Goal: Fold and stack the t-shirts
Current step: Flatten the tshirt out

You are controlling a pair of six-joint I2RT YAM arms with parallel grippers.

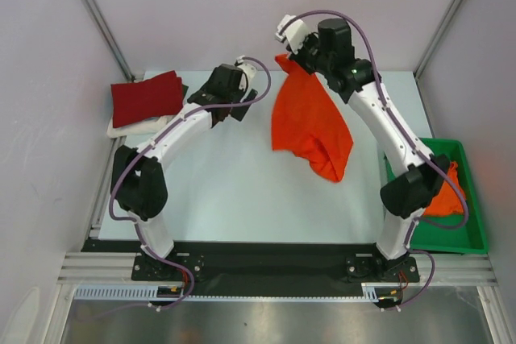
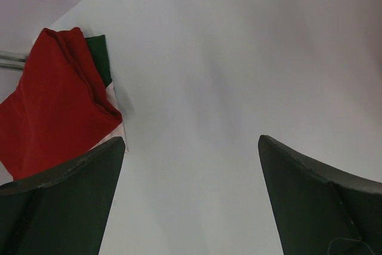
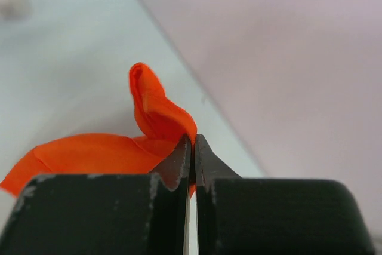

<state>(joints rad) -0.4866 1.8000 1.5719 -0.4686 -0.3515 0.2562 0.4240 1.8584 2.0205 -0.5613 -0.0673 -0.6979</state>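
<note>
A bright orange t-shirt (image 1: 310, 122) hangs crumpled from my right gripper (image 1: 289, 60) at the back middle of the table, its lower end bunched toward the right. The right wrist view shows the jaws shut on an edge of the orange t-shirt (image 3: 156, 117). A folded dark red t-shirt (image 1: 147, 96) lies on a folded white one (image 1: 133, 128) at the back left; the dark red one also shows in the left wrist view (image 2: 51, 103). My left gripper (image 1: 248, 96) is open and empty between the stack and the orange shirt, over bare table.
A green plastic bin (image 1: 472, 199) stands at the right edge with more orange cloth (image 1: 447, 195) in it, partly hidden by my right arm. The enclosure's grey walls and frame posts close in the back and sides.
</note>
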